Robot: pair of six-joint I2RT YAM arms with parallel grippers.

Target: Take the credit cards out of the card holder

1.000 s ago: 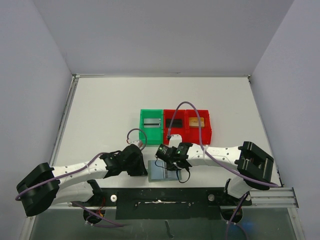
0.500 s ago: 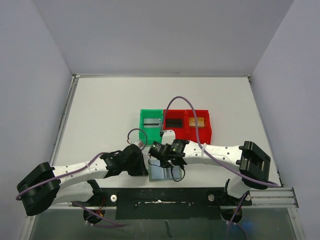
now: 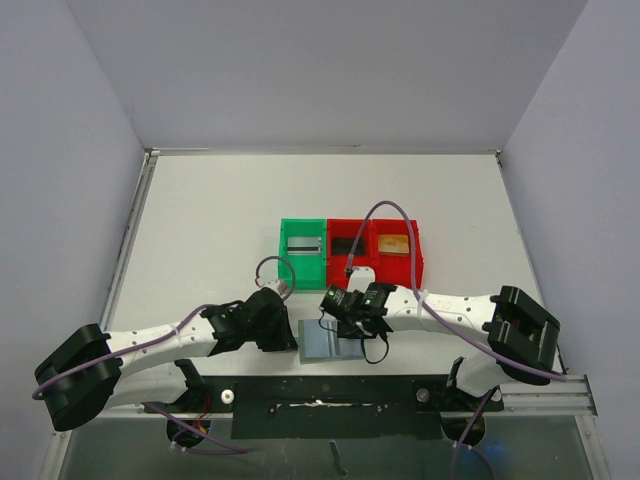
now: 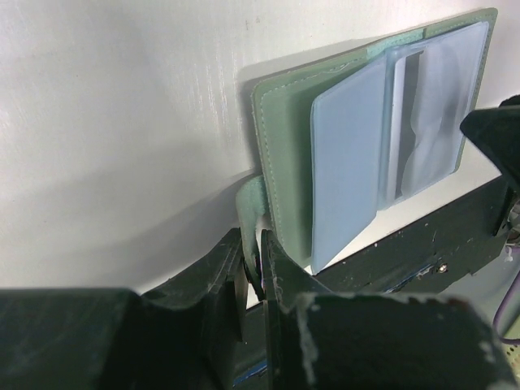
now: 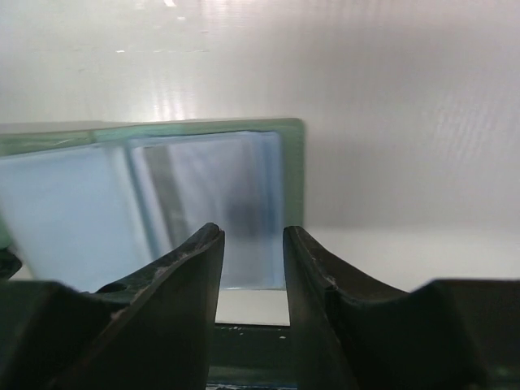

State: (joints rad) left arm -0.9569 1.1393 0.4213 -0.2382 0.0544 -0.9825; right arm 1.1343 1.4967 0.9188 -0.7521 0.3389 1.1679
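The card holder lies open near the table's front edge, grey-green with two pale blue-grey inner panels. A pale bluish credit card lies over its left panel. My left gripper is shut on a green tab at the holder's left edge, and in the top view the left gripper sits just left of the holder. My right gripper hovers open over the right panel with nothing between its fingers; in the top view the right gripper is above the holder's right half.
A green bin and two red bins stand in a row just behind the holder, each with a small flat item inside. A black rail runs along the table's near edge.
My right gripper has opened its jaws. That arm swung left over the holder and came back right. The left gripper has kept its hold on the tab.
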